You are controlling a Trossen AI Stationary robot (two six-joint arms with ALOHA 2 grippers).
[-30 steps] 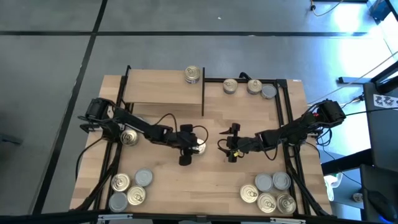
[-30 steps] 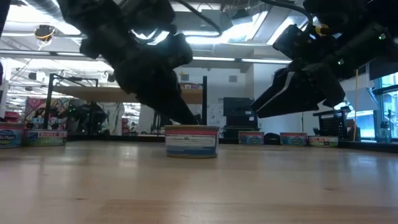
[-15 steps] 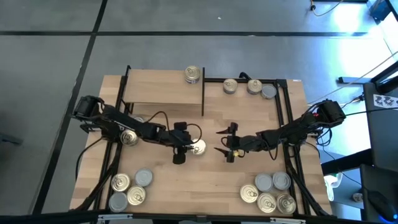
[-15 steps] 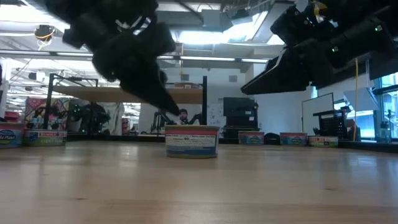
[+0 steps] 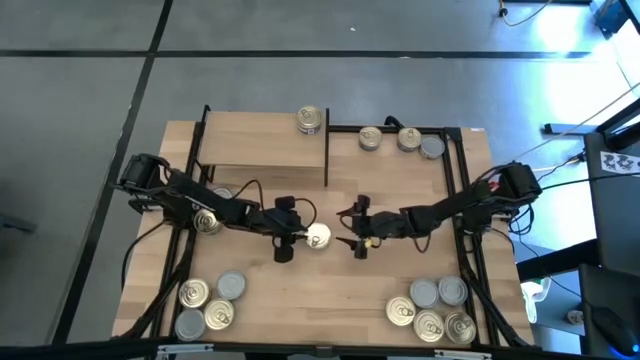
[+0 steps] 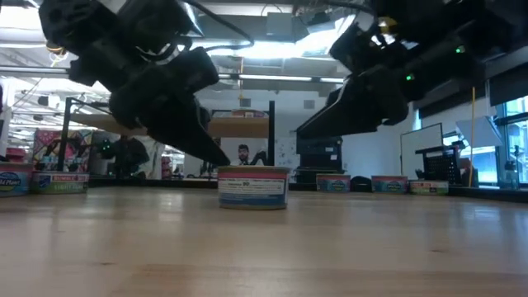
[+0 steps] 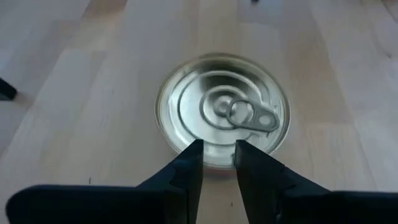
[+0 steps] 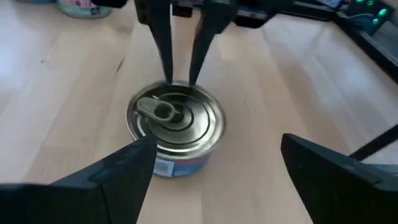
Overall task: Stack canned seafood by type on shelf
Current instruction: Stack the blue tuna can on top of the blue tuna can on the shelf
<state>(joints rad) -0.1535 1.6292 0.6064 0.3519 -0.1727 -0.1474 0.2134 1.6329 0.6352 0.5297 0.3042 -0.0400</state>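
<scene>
The left gripper (image 5: 297, 236) has its jaws drawn narrow, a slim gap between them, their tips poised at the near rim of a lone tin (image 5: 318, 237) without grasping it; the right gripper (image 5: 349, 230) has its jaws spread wide, standing on the tin's other side and holding nothing. In the high view this tin sits at the middle of the frame on the bare worktop (image 5: 330, 285), between the two grippers. It is short and round, with a gold pull-tab top (image 7: 222, 114) and a pale label with a pink band (image 6: 253, 187). The shelf (image 5: 262, 139), a raised light wood board in a black frame, lies in the upper left of the worktop and carries one tin at its top right corner (image 5: 311, 120). Three more tins (image 5: 399, 140) sit in a row along the upper edge, right of the shelf. A cluster of four tins (image 5: 208, 302) lies at the lower left, another cluster of five (image 5: 432, 308) at the lower right, and two tins show under the left arm near the left edge.
</scene>
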